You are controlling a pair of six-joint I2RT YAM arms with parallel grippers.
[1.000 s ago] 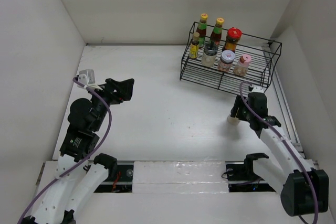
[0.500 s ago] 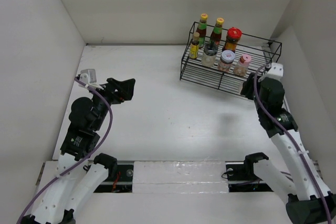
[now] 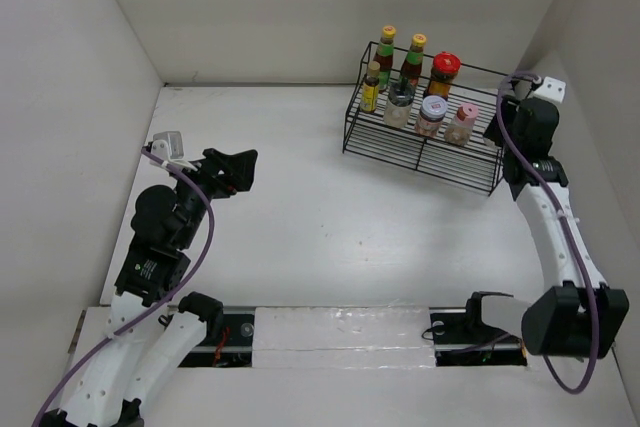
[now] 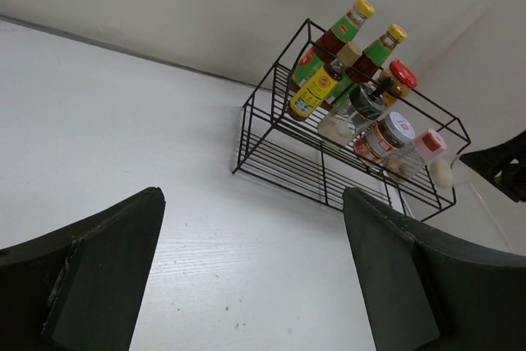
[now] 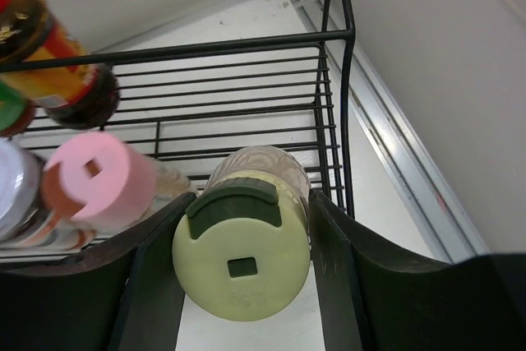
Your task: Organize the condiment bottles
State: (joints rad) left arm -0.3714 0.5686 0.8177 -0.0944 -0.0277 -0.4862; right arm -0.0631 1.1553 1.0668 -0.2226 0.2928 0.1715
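My right gripper (image 5: 242, 273) is shut on the cream-lidded bottle (image 5: 242, 260) and holds it over the right end of the black wire rack's (image 5: 341, 80) upper shelf, beside the pink-capped bottle (image 5: 99, 178). In the top view the right gripper (image 3: 508, 119) sits at the rack's (image 3: 420, 152) right end. The rack holds two tall green-red bottles (image 3: 386, 52) (image 3: 413, 57), a red-lidded jar (image 3: 444, 72), a small yellow bottle (image 3: 371, 87), a grinder (image 3: 399, 102), a white-lidded jar (image 3: 431, 115) and the pink-capped bottle (image 3: 462, 123). My left gripper (image 3: 238, 169) is open and empty, above the table's left side.
The rack stands at the back right, close to the right wall (image 3: 600, 97). A metal strip (image 5: 403, 170) runs along the table beside the rack's right end. The left wrist view shows the rack (image 4: 271, 162) and the cream-lidded bottle (image 4: 444, 172) far ahead of the open left gripper (image 4: 246, 277).
My right gripper has carried the cream-lidded bottle from the table in front of the rack up and back to the rack's right end. The left arm has barely moved.
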